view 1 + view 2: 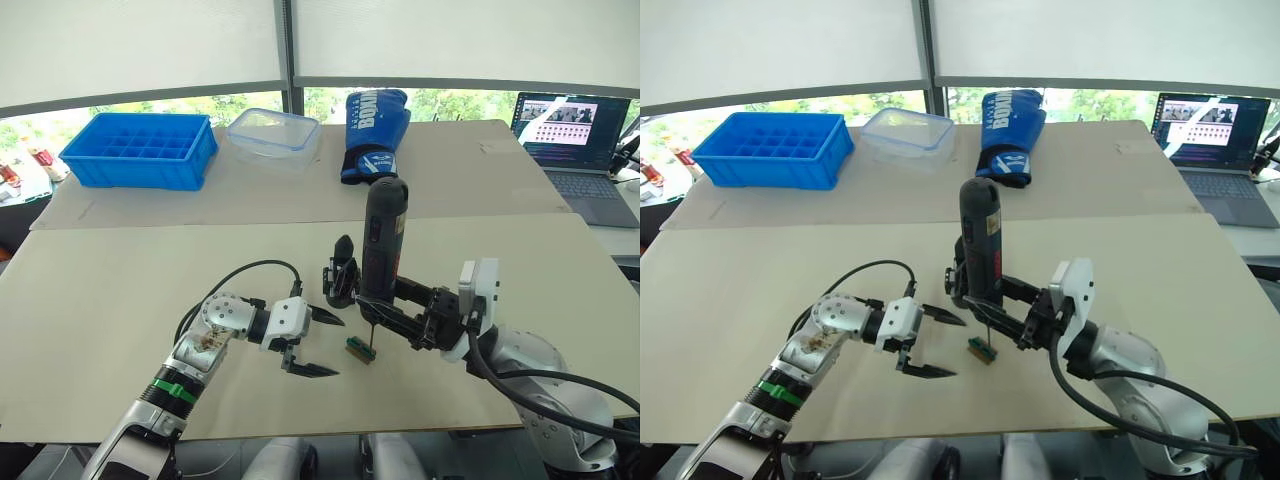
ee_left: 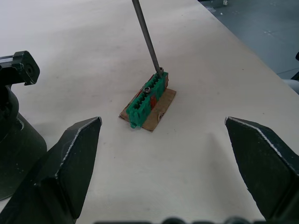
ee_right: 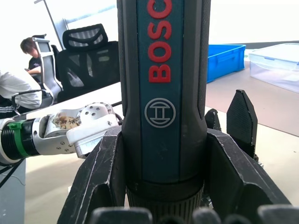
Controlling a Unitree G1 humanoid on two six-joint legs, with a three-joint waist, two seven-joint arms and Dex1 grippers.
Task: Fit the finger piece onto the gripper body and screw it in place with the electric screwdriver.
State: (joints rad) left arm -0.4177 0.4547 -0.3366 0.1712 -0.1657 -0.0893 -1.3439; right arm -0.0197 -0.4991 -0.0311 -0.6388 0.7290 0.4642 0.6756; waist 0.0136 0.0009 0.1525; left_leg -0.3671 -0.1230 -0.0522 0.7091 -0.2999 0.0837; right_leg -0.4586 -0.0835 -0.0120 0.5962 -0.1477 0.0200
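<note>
My right gripper (image 1: 372, 300) is shut on the electric screwdriver (image 1: 385, 235), holding it upright. Its thin bit (image 2: 145, 37) points down, and the tip meets the far end of a small green-and-brown block (image 2: 147, 99) on the table. Just behind the screwdriver stands the gripper body (image 1: 340, 278), black, with a pointed finger (image 3: 241, 119) sticking up. I cannot tell the finger piece apart from that finger. My left gripper (image 1: 320, 344) is open and empty, low over the table just left of the block, and faces it.
At the back of the table (image 1: 120, 290) are a blue compartment bin (image 1: 140, 150), a clear lidded container (image 1: 273, 135) and a blue boxing glove (image 1: 375, 130). A laptop (image 1: 575, 140) sits far right. A person (image 3: 29, 51) sits by office chairs beyond the table.
</note>
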